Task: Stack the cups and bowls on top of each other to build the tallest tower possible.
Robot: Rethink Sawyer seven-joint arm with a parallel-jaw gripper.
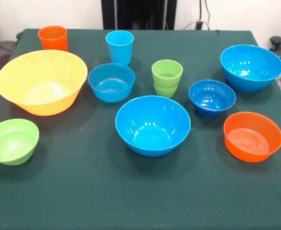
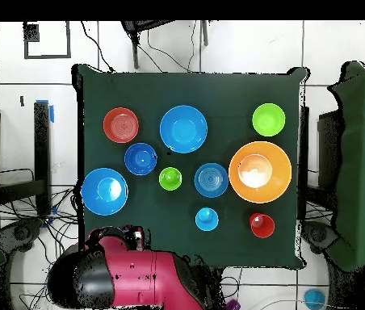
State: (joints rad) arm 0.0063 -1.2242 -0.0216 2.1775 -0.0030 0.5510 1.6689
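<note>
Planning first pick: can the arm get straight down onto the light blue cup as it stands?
Probably yes. The light blue cup stands upright and apart from the medium bowl beside it, with nothing above it. The arm is drawn back at its base.

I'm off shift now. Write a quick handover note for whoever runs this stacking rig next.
Claw: not visible; the arm is drawn back at its base.
Cups: orange, light blue and green, all upright and apart.
Bowls: yellow, two big blue, light blue, dark blue, orange, green, all single.
Done: nothing stacked.
Left: the whole tower.
</note>
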